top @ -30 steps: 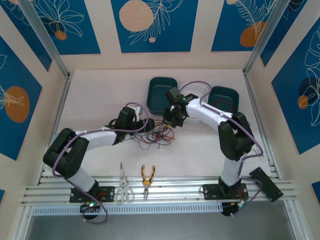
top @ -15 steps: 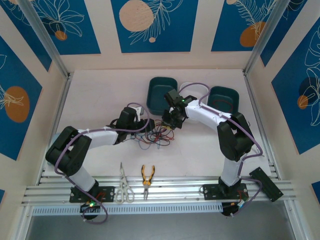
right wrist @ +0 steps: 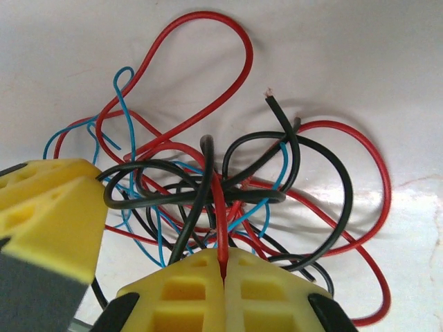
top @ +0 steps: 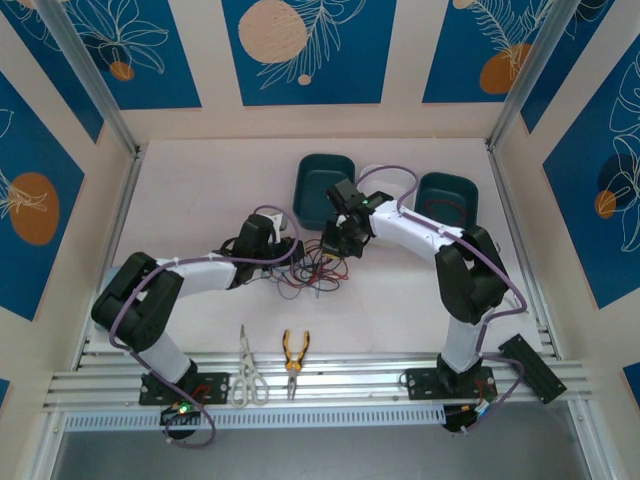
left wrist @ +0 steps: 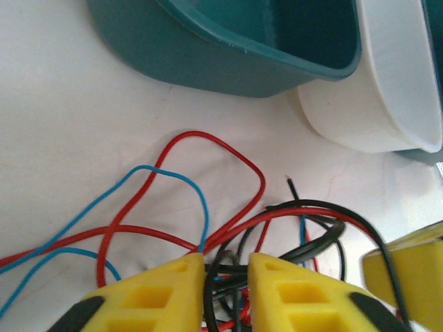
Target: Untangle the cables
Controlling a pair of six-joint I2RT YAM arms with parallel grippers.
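Observation:
The cables (top: 318,268) lie as a small tangle of red, blue and black wires on the white table, between the two arms. My left gripper (top: 298,250) sits at the tangle's left edge. In the left wrist view its yellow fingers (left wrist: 166,290) stand a narrow gap apart, with several black wires (left wrist: 228,277) caught between them. My right gripper (top: 335,240) is at the tangle's top right. In the right wrist view it (right wrist: 223,266) is pinched shut on a red wire (right wrist: 220,207) that rises out of the black and blue loops (right wrist: 277,159).
Two teal bins (top: 325,188) (top: 447,196) and a white bowl (top: 392,178) stand just behind the tangle; the left wrist view shows the bin wall (left wrist: 208,62) close ahead. Scissors (top: 245,370) and orange-handled pliers (top: 294,352) lie near the front rail.
My left gripper has stayed at the tangle's left edge and its jaws have closed in on black wires. My right gripper has pinched shut on the red wire and edged left.

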